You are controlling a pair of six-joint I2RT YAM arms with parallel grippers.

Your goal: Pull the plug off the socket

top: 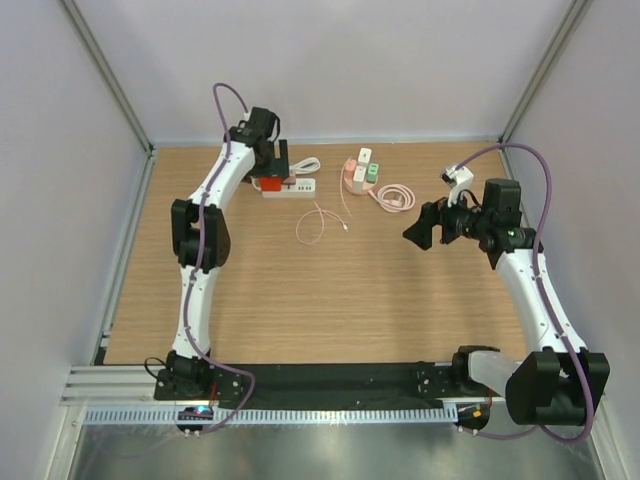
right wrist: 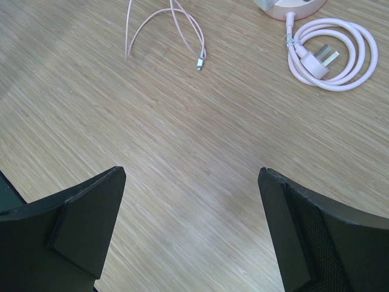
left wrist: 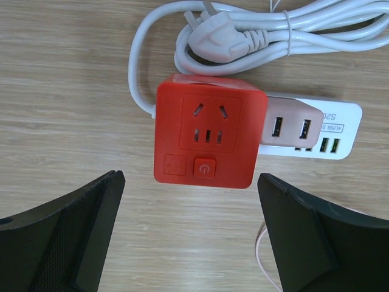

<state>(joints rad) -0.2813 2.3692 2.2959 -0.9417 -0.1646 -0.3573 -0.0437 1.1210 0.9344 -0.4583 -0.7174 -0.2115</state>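
the red cube plug [left wrist: 206, 137] sits mid-frame on the white power strip [left wrist: 333, 131], and the left gripper [left wrist: 189, 182] hovers spread wide over it. lower squarely, clamp its flat sides, pull straight off. the right gripper [right wrist: 191, 179], also spread, holds nothing.

Smooth matt plastic red plug [left wrist: 206, 137], glossy white socket strip [left wrist: 333, 129], wood-grain table [left wrist: 73, 91]

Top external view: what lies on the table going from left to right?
Red cube socket, white power strip, thin pink cable, pink socket base with chargers, coiled pink cord.
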